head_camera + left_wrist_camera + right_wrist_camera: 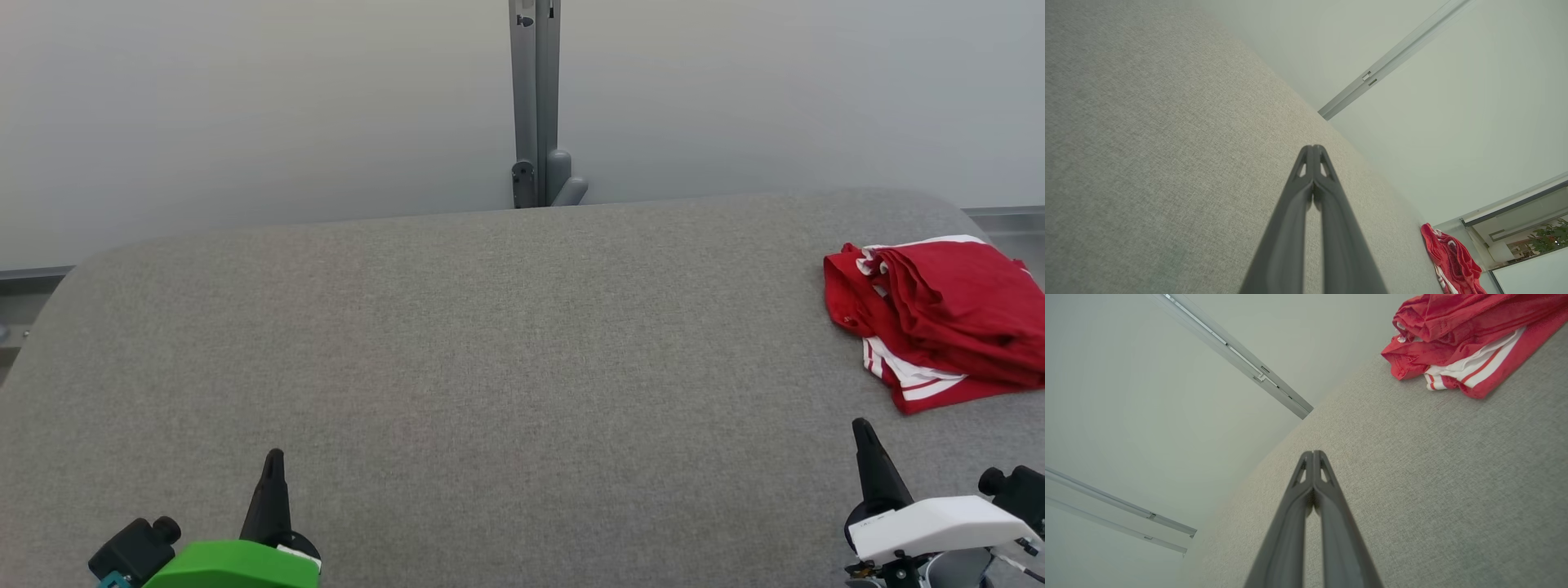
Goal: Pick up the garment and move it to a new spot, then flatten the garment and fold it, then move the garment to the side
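Note:
The garment (939, 318) is red with white stripes and lies bunched in a rough fold at the far right of the grey table (490, 343). It also shows at the lower right of the left wrist view (1449, 257) and at the top right of the right wrist view (1466, 339). My left gripper (274, 457) sits at the lower left, shut, with nothing in it. My right gripper (861, 429) rests at the lower right, just in front of the garment and apart from it, also shut and empty. Both pairs of fingertips meet in the wrist views (1313, 148) (1313, 453).
A grey metal post (535, 98) stands behind the table's far edge against a pale wall. The table's corners are rounded. The garment reaches the table's right edge. A window frame and a plant (1549, 237) show far off in the left wrist view.

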